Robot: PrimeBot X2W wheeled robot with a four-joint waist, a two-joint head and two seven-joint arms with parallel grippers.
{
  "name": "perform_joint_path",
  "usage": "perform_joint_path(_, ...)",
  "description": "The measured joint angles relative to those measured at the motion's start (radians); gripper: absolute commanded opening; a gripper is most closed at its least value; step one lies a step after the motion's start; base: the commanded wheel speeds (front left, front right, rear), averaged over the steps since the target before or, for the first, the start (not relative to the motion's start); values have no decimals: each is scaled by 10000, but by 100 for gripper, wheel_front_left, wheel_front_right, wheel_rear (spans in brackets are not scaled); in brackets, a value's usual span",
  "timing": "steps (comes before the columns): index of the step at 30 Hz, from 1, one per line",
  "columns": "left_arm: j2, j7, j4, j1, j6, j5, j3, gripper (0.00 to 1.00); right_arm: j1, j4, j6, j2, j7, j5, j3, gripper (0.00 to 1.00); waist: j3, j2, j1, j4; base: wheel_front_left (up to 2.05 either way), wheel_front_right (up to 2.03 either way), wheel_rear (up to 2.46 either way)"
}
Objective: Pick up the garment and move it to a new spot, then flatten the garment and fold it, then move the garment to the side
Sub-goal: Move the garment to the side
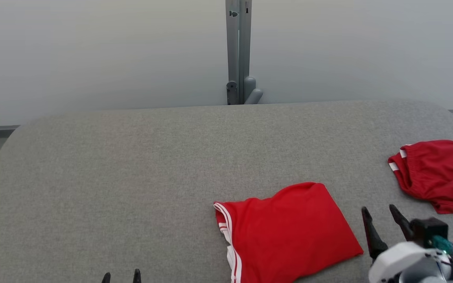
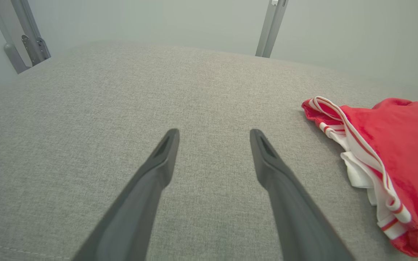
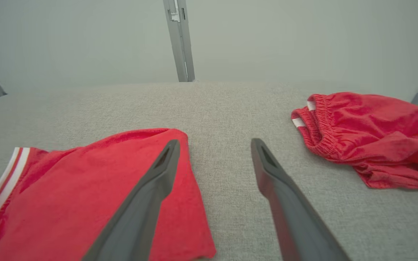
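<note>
A folded red garment (image 1: 289, 232) with white stripes along its left edge lies flat on the grey table (image 1: 151, 177), near the front and right of centre. It also appears at the right of the left wrist view as the folded garment (image 2: 394, 159), and at the lower left of the right wrist view as the folded garment (image 3: 85, 195). My right gripper (image 1: 382, 214) is open just to the right of it, holding nothing; in its own view the right gripper (image 3: 212, 145) has its left finger over the cloth's right edge. My left gripper (image 1: 121, 276) is open at the bottom edge, over bare table, as the left gripper (image 2: 214, 134) confirms.
A second red garment (image 1: 439, 175), crumpled with an elastic waistband, lies at the table's right edge; it also lies at the right as the crumpled garment (image 3: 368, 134). A grey metal post (image 1: 239, 51) stands behind the table's far edge. A pale wall lies beyond.
</note>
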Motion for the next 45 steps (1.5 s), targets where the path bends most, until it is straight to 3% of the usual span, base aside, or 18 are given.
perform_joint_path(4,2,0,132,-88,-4,-12,-69,100,-1445,897,2,-337,1655,439,1285,100,82,0,0,198,0,0,0)
perform_joint_path(8,0,0,242,-198,-61,-6,-186,100,-2396,1910,2,-420,2464,499,1793,100,177,0,0,372,0,0,0)
perform_joint_path(20,0,0,430,-414,-142,-12,-309,100,-3676,4849,2,-606,2986,370,1925,100,374,0,0,1024,0,0,0)
perform_joint_path(26,0,0,472,-407,-134,-54,-362,100,-3959,5720,0,-265,3187,1672,2614,100,447,0,0,1063,0,0,0)
perform_joint_path(27,0,0,472,-411,-130,-79,-376,100,-3993,5777,-2,-286,3189,1891,2752,59,455,0,0,1054,0,0,0)
perform_joint_path(28,0,0,472,-420,-107,-92,-382,100,-4021,5818,-2,-305,3204,2111,2917,0,463,0,0,1044,0,0,0)
perform_joint_path(36,0,0,336,-461,-25,-184,-355,100,-4597,5321,2,-940,3252,4077,3898,0,491,0,0,732,0,0,0)
perform_joint_path(45,0,0,291,-453,-2,-255,-418,100,-6176,4493,2,-3181,4100,5265,4019,0,475,0,0,122,0,0,0)
